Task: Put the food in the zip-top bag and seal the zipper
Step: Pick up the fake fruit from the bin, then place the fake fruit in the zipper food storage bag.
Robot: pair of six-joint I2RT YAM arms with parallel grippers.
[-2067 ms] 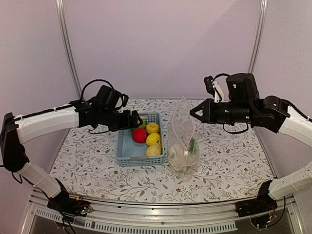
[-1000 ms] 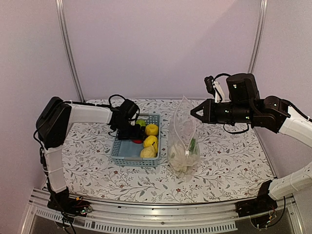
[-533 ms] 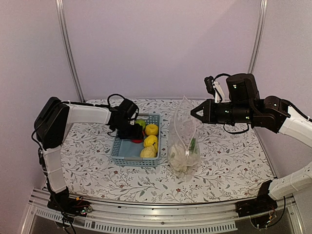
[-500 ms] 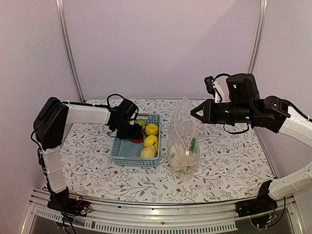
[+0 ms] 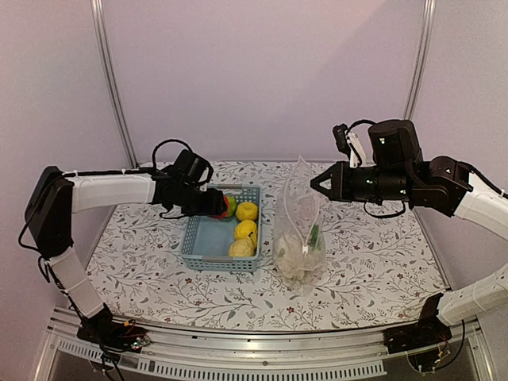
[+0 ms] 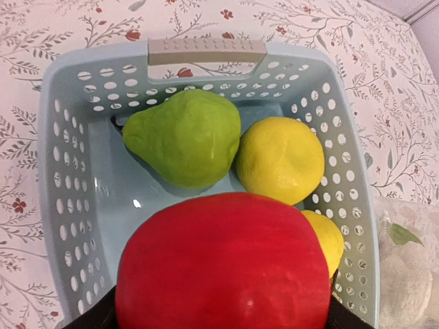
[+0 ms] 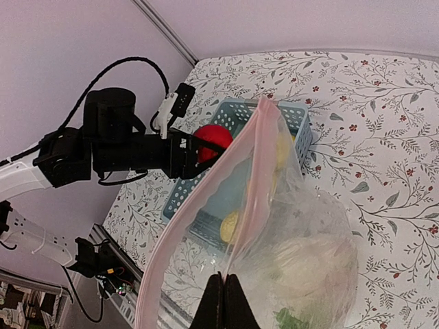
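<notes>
Right now the left hand [image 5: 213, 204] is clenched on the red tomato [image 6: 223, 264], carrying it just above the light-blue basket [image 6: 62, 171], where a green pear [image 6: 185, 137] and yellow lemons [image 6: 280, 159] lie. Beyond, on the desk [image 5: 365, 262], the zip-top bag [image 5: 298, 230] stands upright with pale food in its bottom. The right hand [image 5: 315, 183] pinches one lip of its mouth and holds it high.

To do this step well, I judge the tomato should clear the basket wall and come down between the pink zipper [image 7: 250, 185] lips. It should be let go only once inside, since the opening looks narrow.

The left fingers are nearly hidden behind the tomato. How wide the mouth gapes is hard to tell, and crinkled plastic blurs the pieces inside.
</notes>
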